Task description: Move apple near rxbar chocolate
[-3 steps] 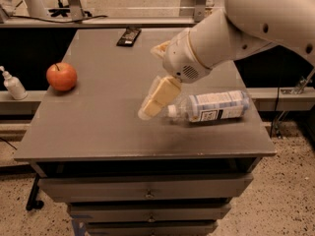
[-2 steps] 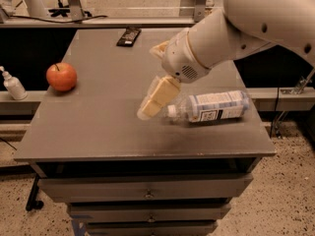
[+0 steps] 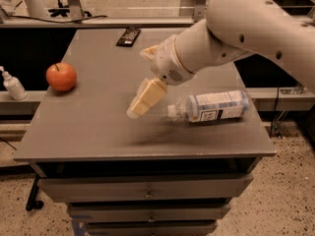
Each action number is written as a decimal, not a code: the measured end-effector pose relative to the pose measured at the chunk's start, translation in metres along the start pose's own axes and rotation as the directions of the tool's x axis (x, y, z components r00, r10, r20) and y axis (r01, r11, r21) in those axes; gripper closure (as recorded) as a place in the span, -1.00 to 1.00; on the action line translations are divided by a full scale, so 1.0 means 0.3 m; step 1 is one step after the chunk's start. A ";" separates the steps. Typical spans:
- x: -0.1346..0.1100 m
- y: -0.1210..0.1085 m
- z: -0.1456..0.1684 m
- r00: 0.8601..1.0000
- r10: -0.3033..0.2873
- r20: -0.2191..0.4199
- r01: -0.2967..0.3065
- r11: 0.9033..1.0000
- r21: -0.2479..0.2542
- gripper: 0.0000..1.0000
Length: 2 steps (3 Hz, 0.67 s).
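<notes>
The red-orange apple (image 3: 61,76) sits at the table's left edge, stem up. The rxbar chocolate (image 3: 128,36), a flat dark bar, lies at the far edge of the table, left of centre. My gripper (image 3: 138,83) hangs over the middle of the table, open and empty. One cream finger (image 3: 144,98) points down-left and the other (image 3: 147,51) shows above it. The gripper is well right of the apple and nearer than the bar.
A clear plastic bottle (image 3: 212,106) with a white-and-blue label lies on its side just right of the gripper. The grey table (image 3: 88,127) has drawers below. A small white pump bottle (image 3: 12,84) stands on a ledge off the left edge.
My gripper has shifted a little to the left, away from the lying bottle. The apple, bar and bottle have not moved.
</notes>
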<state>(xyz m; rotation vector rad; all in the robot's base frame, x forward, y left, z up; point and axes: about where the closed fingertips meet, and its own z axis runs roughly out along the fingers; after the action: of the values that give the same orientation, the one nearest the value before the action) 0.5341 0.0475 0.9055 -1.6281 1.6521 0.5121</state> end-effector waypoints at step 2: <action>-0.025 -0.075 0.169 0.997 -0.022 0.068 0.021 1.000 0.010 -1.00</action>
<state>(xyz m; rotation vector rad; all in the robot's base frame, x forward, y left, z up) 0.5669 0.0872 0.8833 -1.6025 1.5834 0.5418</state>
